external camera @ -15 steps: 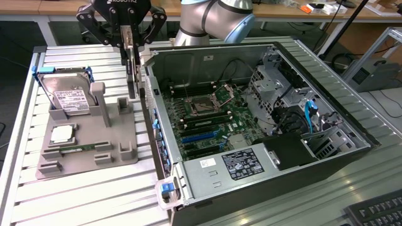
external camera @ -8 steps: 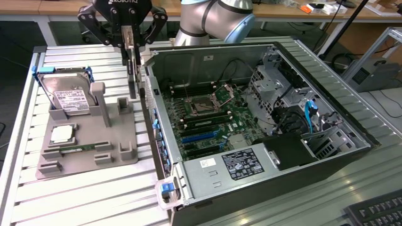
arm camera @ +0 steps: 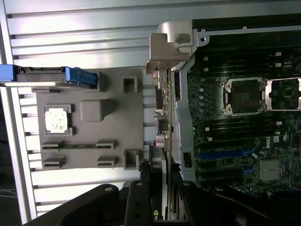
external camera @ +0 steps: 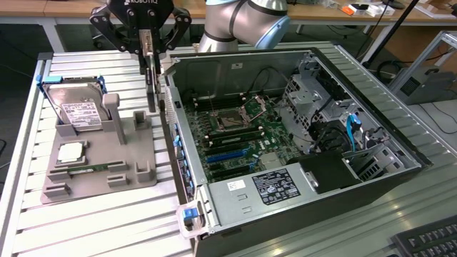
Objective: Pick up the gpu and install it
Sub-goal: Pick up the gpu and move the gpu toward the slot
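While the black gripper [external camera: 146, 45] has its fingers [arm camera: 140, 195] clamped on the top edge of the thin green-and-black gpu card [external camera: 150, 80], the card hangs upright between the grey holder tray [external camera: 100, 184] and the open black computer case [external camera: 321, 214]. It could catch the case wall and twist or slip loose.

robotics lab, slatted aluminium workbench [external camera: 107, 225]

Here's the silver-grey arm [external camera: 228, 27], pale blue joint cap; black gripper [external camera: 147, 49], white ROBOTIQ lettering, bolted linkage fingers [external camera: 104, 27].
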`<action>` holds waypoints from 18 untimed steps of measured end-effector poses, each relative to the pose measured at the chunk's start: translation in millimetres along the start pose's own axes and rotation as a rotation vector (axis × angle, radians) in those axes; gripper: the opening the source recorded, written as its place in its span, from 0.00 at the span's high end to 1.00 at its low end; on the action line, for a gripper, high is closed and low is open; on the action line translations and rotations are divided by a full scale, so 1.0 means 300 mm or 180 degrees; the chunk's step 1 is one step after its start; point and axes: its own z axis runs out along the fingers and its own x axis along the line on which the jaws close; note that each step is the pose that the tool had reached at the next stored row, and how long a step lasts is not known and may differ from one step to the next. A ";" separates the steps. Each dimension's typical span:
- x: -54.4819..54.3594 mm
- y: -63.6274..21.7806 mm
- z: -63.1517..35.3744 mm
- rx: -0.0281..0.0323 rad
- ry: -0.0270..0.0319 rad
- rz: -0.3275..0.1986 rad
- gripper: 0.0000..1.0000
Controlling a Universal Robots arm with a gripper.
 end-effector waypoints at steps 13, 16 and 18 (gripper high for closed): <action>-0.012 0.001 0.002 0.0001 -0.0001 0.0000 0.73; -0.015 0.001 0.003 0.0001 0.0000 0.0000 0.73; -0.016 0.001 0.003 0.0001 -0.0001 0.0000 0.73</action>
